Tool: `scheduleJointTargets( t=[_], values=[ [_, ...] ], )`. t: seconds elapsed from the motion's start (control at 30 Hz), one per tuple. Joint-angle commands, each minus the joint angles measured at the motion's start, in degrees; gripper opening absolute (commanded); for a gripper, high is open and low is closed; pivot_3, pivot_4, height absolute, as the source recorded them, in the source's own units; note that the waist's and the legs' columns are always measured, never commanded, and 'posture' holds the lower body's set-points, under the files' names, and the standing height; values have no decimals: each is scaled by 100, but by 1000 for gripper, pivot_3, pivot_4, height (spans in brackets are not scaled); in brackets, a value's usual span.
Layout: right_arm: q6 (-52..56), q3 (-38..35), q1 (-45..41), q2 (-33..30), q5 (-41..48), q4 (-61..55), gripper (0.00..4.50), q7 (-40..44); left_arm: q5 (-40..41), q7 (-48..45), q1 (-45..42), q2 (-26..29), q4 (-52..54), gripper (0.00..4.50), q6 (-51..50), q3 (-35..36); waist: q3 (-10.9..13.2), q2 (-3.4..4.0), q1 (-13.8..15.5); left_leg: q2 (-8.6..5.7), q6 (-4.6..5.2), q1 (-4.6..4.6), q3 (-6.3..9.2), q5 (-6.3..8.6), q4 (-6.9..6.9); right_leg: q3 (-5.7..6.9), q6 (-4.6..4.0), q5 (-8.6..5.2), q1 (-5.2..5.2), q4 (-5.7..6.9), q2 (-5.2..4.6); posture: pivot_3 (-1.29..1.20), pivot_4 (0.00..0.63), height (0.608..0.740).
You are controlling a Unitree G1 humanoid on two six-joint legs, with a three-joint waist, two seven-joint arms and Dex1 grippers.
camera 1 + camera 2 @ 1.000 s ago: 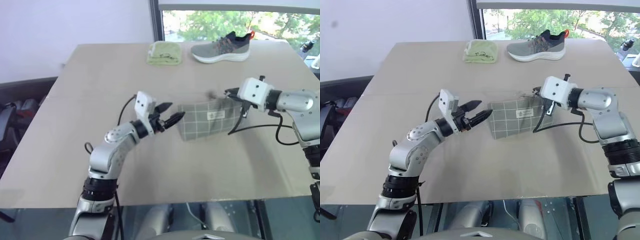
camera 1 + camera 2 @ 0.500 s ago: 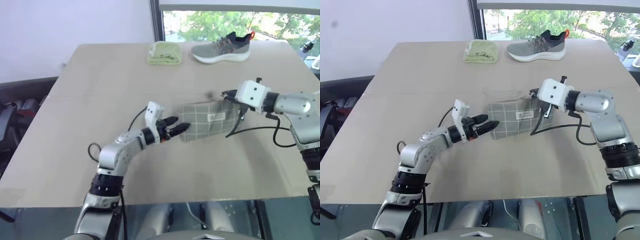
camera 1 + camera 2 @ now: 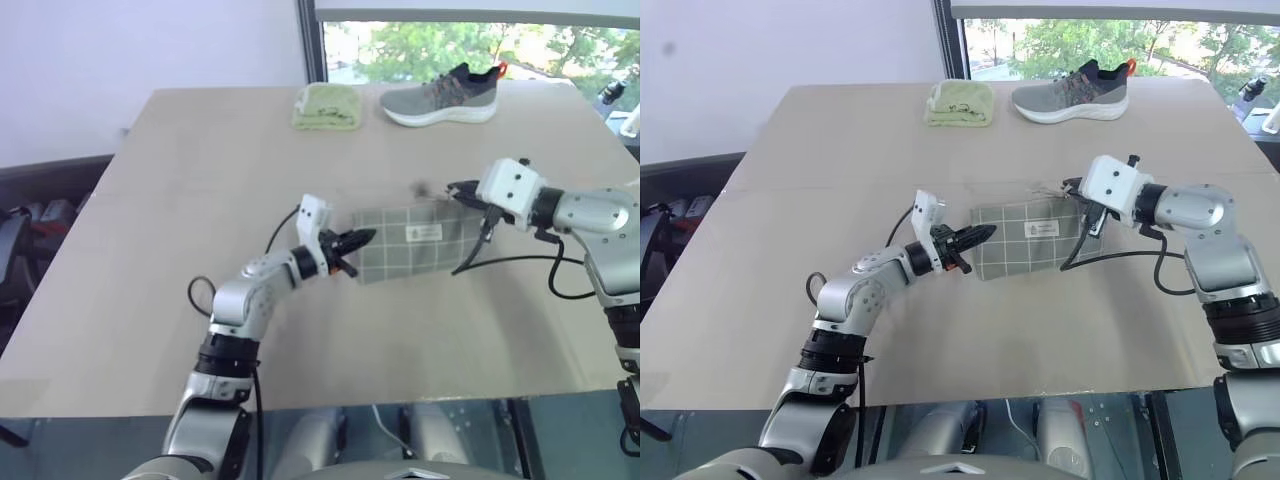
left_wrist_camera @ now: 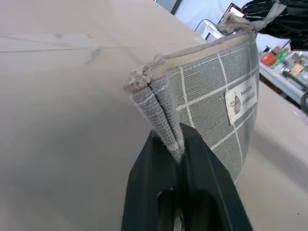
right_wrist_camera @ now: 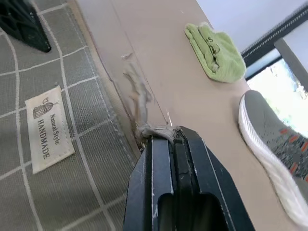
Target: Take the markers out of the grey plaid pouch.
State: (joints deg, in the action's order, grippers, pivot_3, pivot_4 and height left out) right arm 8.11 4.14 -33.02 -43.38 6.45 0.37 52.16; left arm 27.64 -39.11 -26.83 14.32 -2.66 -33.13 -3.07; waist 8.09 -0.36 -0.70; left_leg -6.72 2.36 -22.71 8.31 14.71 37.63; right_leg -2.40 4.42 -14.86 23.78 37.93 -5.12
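Note:
The grey plaid pouch [image 3: 415, 242] stands on its long edge at mid-table, its white label facing me. My left gripper [image 3: 352, 244] is shut on the pouch's left end; in the left wrist view its fingers [image 4: 156, 159] pinch the frayed seam of the pouch [image 4: 211, 91]. At the pouch's upper right corner my right gripper [image 3: 463, 191] is shut on the zipper pull [image 5: 156, 131], a grey cord nipped between its fingertips beside the pouch [image 5: 43, 144]. The markers are hidden.
A grey sneaker [image 3: 440, 95] and a folded yellow-green cloth [image 3: 327, 105] lie at the far edge of the tan table [image 3: 180, 180]. A black cable [image 3: 500, 262] hangs from my right wrist close to the pouch.
My left gripper moved right to the pouch's left end and shut on it; it stood open a second ago. The right gripper kept its hold on the zipper pull.

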Motion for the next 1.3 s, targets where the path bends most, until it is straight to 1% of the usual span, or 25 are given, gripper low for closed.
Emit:
scheduleJointTargets(
  t=[0.03,0.17,0.2,0.23,0.3,0.33,0.4,0.5,0.67,0.73,0.8,0.83,0.87,0.9,0.93,0.97,1.1,1.2,1.3],
  values=[
    [833,-598,-11,-25,721,-424,0,29,-487,-49,-25,223,380,113,785,-64,0,0,2,0,0,0,0,0,0,0,0,0,0,0,-1,0,150,740],
    [1688,-897,49,-307,1200,-576,0,214,-1047,-29,5,546,708,113,1539,-126,0,0,11,0,0,-2,0,0,0,0,-1,0,0,-4,-10,0,150,740],
    [1795,-947,89,-367,1265,-601,600,240,-1187,-42,26,641,806,0,1726,-155,0,0,13,0,0,-3,0,0,-1,0,0,0,0,-3,-13,0,150,740],
    [1862,-996,118,-398,1299,-614,903,206,-1333,-57,46,730,883,0,1925,-197,0,0,16,0,1,-4,0,0,-2,0,-1,0,0,-5,-14,0,150,740],
    [2048,-1052,183,-469,1382,-647,1834,195,-1615,-62,88,877,980,0,2304,-278,0,0,20,0,1,-4,0,1,-3,1,-1,0,0,-6,-14,0,150,740],
    [2195,-1097,270,-544,1509,-723,2406,304,-1928,-47,153,1021,1068,0,2739,-365,0,0,20,0,1,-3,0,1,-4,0,0,0,0,-6,-15,0,150,740],
    [2685,-1271,318,-628,1942,-915,3297,467,-2469,3,307,1257,1234,0,3479,-494,0,0,15,0,1,-3,-1,1,-6,0,0,0,0,-6,-15,0,150,740],
    [3304,-1546,213,-680,2618,-1192,3297,564,-2884,244,495,1388,1399,0,4083,-465,1,1,11,0,1,-3,-6,1,-14,-6,0,0,2,-9,-18,0,150,740],
    [3613,-1645,-176,-184,3182,-1388,3297,146,-3723,1128,500,1377,1202,0,4942,-235,0,-1,15,1,2,2,-4,1,-13,-3,0,0,0,-4,-17,0,150,740],
    [3648,-1611,-293,-13,3289,-1411,2789,34,-3913,1424,446,1295,1175,0,5029,-183,0,-1,32,1,2,1,-2,1,-13,-1,0,0,-1,-4,-17,0,150,740],
    [3653,-1573,-360,115,3370,-1427,2089,-18,-4060,1537,511,1286,1205,0,5157,-242,0,-1,52,-1,2,-1,-3,1,-13,-1,0,0,0,-5,-19,0,150,740],
    [3665,-1558,-378,164,3415,-1441,1590,-32,-4122,1552,569,1302,1226,0,5218,-289,0,-1,59,-3,2,-4,-3,1,-12,0,0,1,1,-7,-21,0,150,740],
    [3682,-1458,-351,260,3447,-1516,1240,-54,-4144,1518,715,1325,1253,0,5267,-359,0,-1,63,-4,2,-5,-3,1,-12,1,0,1,1,-8,-22,0,150,740],
    [3666,-1315,-291,339,3429,-1600,758,-55,-4130,1439,853,1360,1253,0,5319,-438,-1,-1,62,-4,2,-5,-2,1,-13,1,0,1,1,-10,-22,0,150,740],
    [3585,-1135,-213,435,3335,-1672,152,-70,-4114,1358,979,1396,1252,0,5350,-502,-1,-1,52,-4,2,-4,-2,1,-16,2,0,0,1,-11,-23,0,150,740],
    [3507,-994,-154,509,3242,-1713,64,-90,-4097,1305,1066,1417,1251,0,5356,-539,-1,-1,29,-4,2,-4,-3,1,-18,1,0,0,3,-10,-23,0,150,740],
    [3052,-435,-72,745,2702,-1519,64,-132,-3910,1088,1191,1424,1180,0,5290,-622,0,-1,30,-3,2,-5,-2,1,-16,4,0,0,7,-3,-23,0,150,740],
    [2841,-239,-57,904,2477,-1286,64,-161,-3759,1019,1245,1355,1125,0,5202,-614,-1,-1,31,-4,2,0,1,1,-14,8,0,1,1,3,-23,0,150,740],
    [2653,-85,3,916,2238,-1144,64,-88,-3739,1008,1256,1327,1094,0,5186,-607,-1,-1,27,-4,2,2,1,1,-13,8,0,1,1,2,-21,0,150,740]
  ],
)
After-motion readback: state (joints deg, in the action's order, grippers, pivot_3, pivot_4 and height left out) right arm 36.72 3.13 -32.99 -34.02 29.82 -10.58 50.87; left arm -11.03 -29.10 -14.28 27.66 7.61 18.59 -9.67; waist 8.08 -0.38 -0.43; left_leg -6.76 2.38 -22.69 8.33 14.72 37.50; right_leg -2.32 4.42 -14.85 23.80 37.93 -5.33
